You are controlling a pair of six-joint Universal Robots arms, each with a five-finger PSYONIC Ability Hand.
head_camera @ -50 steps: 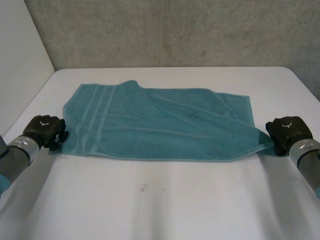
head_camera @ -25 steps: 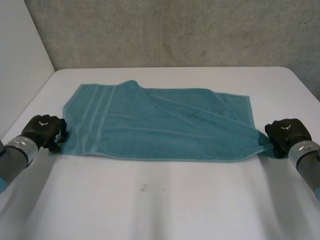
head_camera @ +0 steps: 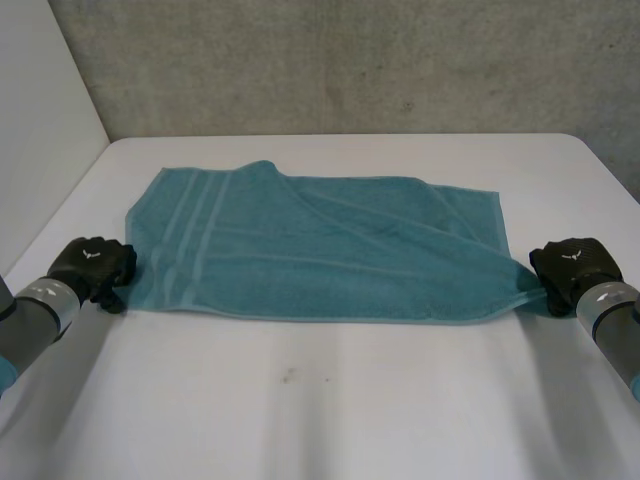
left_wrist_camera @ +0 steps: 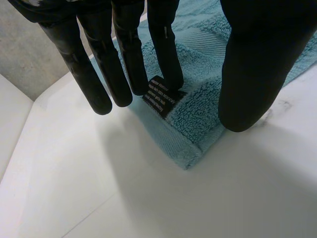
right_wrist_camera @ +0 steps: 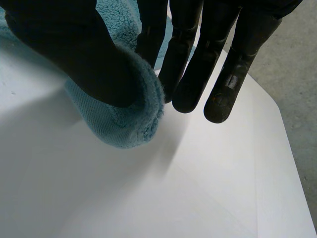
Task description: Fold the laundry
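A teal towel (head_camera: 320, 250) lies spread across the white table (head_camera: 320, 400), with pale stripes near its left end and a fold running over its right half. My left hand (head_camera: 92, 265) rests at the near left corner. In the left wrist view its fingers (left_wrist_camera: 129, 54) are straight, and the corner (left_wrist_camera: 193, 124) with its black label (left_wrist_camera: 161, 96) lies flat on the table between fingers and thumb. My right hand (head_camera: 570, 268) is at the near right corner. In the right wrist view its thumb (right_wrist_camera: 74, 54) pinches the bunched corner (right_wrist_camera: 129, 124) against the fingers.
A grey wall stands behind the table's far edge, and a white panel (head_camera: 40, 120) rises along the left side. Bare tabletop stretches from the towel's near edge toward me.
My left hand has opened and the near left corner still lies flat on the table. The right hand keeps its pinch and has hardly moved.
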